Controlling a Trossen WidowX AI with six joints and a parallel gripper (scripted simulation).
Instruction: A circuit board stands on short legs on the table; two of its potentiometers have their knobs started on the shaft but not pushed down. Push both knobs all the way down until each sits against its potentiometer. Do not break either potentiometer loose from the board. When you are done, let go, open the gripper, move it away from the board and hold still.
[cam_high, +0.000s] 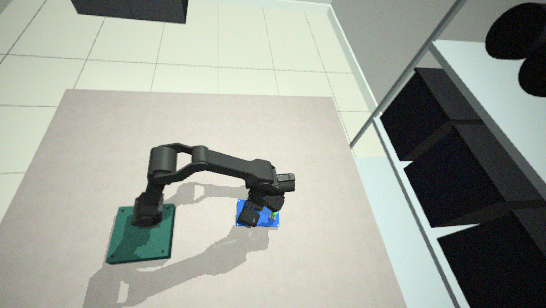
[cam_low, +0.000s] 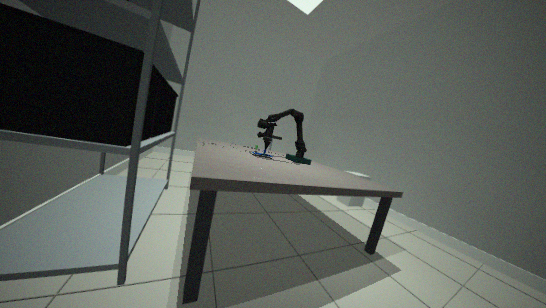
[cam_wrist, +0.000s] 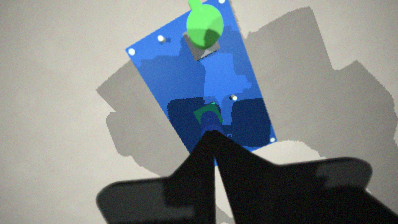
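The blue circuit board (cam_wrist: 160, 75) (cam_high: 265, 222) stands on the table below the arm. A bright green knob (cam_wrist: 204, 25) (cam_high: 275, 214) with a pointer sits over a grey potentiometer (cam_wrist: 195, 49) near the board's far end in the wrist view; how far down it sits cannot be told. A dark blue knob (cam_wrist: 210, 119) is over a green potentiometer (cam_wrist: 201, 113) toward the other end, partly hidden by the fingertips. My gripper (cam_wrist: 211, 135) (cam_low: 265, 151) is shut with nothing seen between its fingers. Its tips are over or at the blue knob; contact cannot be told.
Small white pins (cam_wrist: 161, 38) (cam_wrist: 233, 97) stand on the board, with white dots at its corners. The arm's green base plate (cam_high: 142, 245) is at the left in the top view. A shelf rack with black bins (cam_high: 455, 175) stands beyond the table's right edge.
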